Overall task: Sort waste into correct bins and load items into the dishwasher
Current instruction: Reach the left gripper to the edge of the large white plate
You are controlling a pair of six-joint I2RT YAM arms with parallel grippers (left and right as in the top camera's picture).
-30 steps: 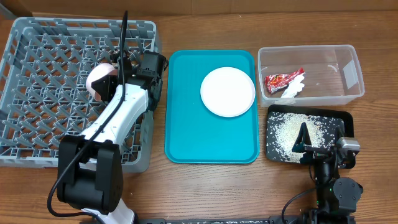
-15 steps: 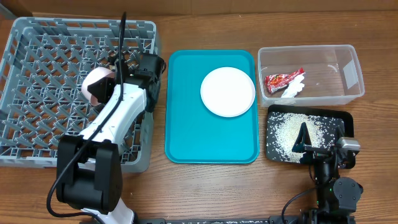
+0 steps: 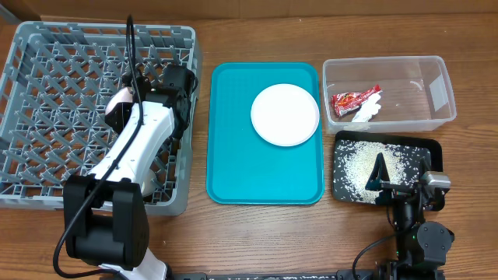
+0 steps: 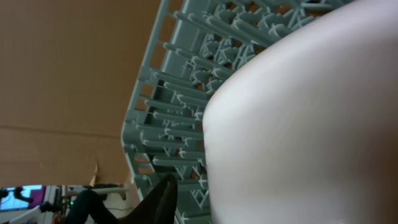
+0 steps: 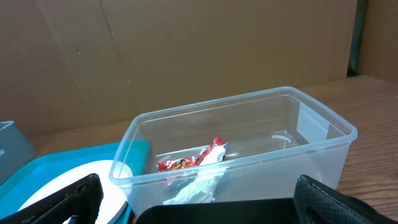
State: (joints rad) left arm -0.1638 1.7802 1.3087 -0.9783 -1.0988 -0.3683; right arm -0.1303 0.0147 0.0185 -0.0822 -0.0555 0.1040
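Note:
My left gripper (image 3: pixel 131 95) is over the grey dish rack (image 3: pixel 54 70), opening around a small white bowl (image 3: pixel 117 110) held on edge. In the left wrist view the bowl (image 4: pixel 298 124) fills the right side, with one dark finger (image 4: pixel 163 199) beside it and the rack (image 4: pixel 180 93) behind. The large white plate (image 3: pixel 285 114) lies on the teal tray. The clear tub (image 3: pixel 436 85) holds the red wrapper (image 3: pixel 354 99) and the white paper scrap (image 3: pixel 367 111). The black tray (image 3: pixel 432 152) holds rice grains (image 3: pixel 362 163). My right gripper (image 3: pixel 398 187) is open and empty at the black tray's front edge. The cup, chopsticks and second bowl are not visible.
The teal tray (image 3: pixel 264 167) sits between the rack and the bins. In the right wrist view the clear tub (image 5: pixel 323 134) with the wrapper (image 5: pixel 189 162) stands just ahead, and the plate (image 5: pixel 68 180) is at the left. Bare wooden table lies along the front.
My left arm has shifted slightly toward the front, still over the right part of the rack. The bowl now looks smaller and more edge-on. The right arm has not moved.

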